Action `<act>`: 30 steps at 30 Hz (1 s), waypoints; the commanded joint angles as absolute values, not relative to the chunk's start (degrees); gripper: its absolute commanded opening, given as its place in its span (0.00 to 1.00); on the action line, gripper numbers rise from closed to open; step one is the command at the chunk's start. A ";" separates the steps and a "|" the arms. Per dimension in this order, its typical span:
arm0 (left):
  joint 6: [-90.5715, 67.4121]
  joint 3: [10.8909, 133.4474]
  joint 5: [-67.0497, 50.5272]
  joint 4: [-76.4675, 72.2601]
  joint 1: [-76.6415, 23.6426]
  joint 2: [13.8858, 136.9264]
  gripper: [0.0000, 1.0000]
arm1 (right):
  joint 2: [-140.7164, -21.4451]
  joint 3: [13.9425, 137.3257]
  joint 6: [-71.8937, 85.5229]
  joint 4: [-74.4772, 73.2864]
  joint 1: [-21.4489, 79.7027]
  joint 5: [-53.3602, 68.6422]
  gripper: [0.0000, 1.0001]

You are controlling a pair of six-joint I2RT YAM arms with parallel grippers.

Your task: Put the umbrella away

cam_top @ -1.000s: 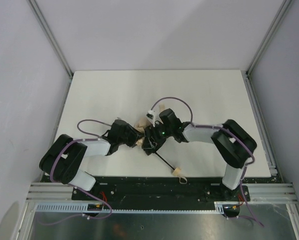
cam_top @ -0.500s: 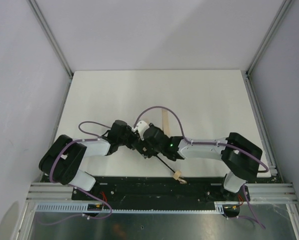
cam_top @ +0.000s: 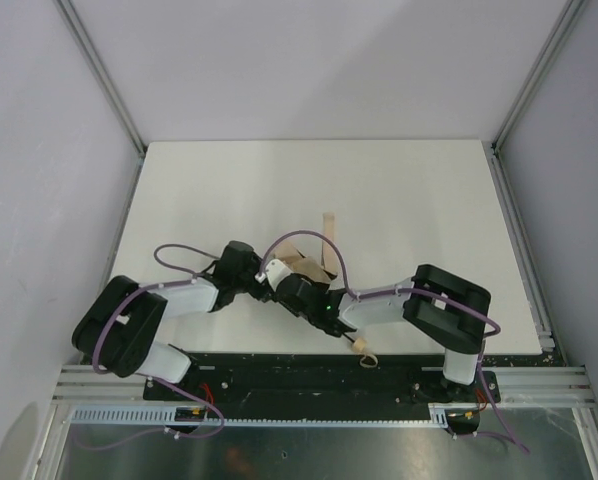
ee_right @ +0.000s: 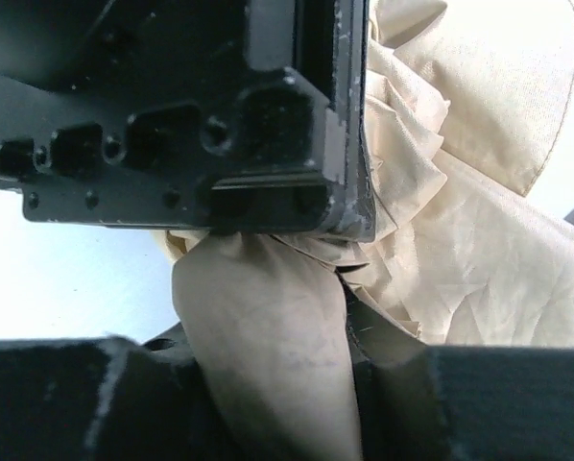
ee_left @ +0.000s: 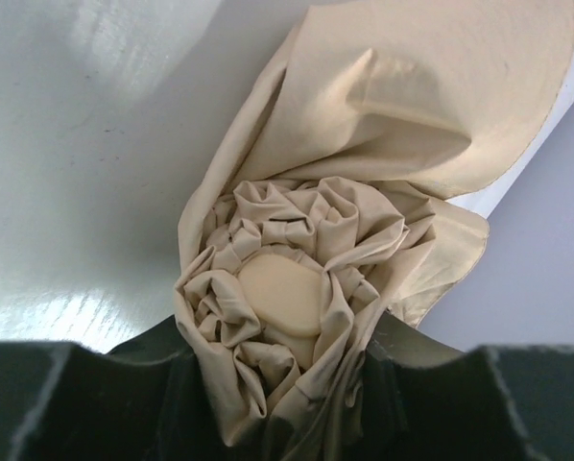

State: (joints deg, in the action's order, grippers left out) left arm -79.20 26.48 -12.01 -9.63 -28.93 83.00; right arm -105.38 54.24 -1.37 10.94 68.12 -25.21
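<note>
The umbrella (cam_top: 304, 265) is beige fabric bunched near the table's front middle. Its thin black shaft runs to a pale handle (cam_top: 361, 347) with a loop at the front edge. My left gripper (cam_top: 260, 282) is shut on the crumpled canopy just under its round cap (ee_left: 282, 293). In the left wrist view, folds fill the gap between the left gripper (ee_left: 282, 370) jaws. My right gripper (cam_top: 287, 291) meets it from the right. In the right wrist view, the right gripper (ee_right: 268, 370) is shut on a thick fold of the fabric (ee_right: 268, 327).
A beige closing strap (cam_top: 328, 225) of the umbrella lies flat, pointing to the back. The white table (cam_top: 399, 190) ends at metal rails on both sides. The left gripper's black body (ee_right: 172, 125) sits directly in front of the right wrist camera.
The right arm has swung left and toward the front edge. Its gripper opened, then closed on the fabric beside the left gripper. The strap and more canopy now show. The left gripper held still.
</note>
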 commanded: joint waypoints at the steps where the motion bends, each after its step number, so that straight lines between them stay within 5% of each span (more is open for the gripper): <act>1: -73.63 25.36 -6.90 1.12 -29.36 79.16 0.23 | -104.25 49.62 1.83 13.18 63.65 -16.27 0.01; 5: -70.15 25.30 -3.59 0.97 -29.28 74.97 0.74 | -100.37 47.68 3.60 13.75 58.78 -2.25 0.00; 8: -68.45 25.49 -4.03 0.47 -29.39 74.70 0.88 | -98.42 47.36 5.18 13.56 54.81 8.64 0.00; 16: -69.55 24.11 -7.66 -8.08 -31.48 78.49 0.92 | -96.25 47.68 12.12 16.43 47.28 30.40 0.00; 30: -76.94 24.55 -6.91 -12.70 -35.24 84.40 0.91 | -99.92 47.72 23.43 27.46 46.71 38.99 0.00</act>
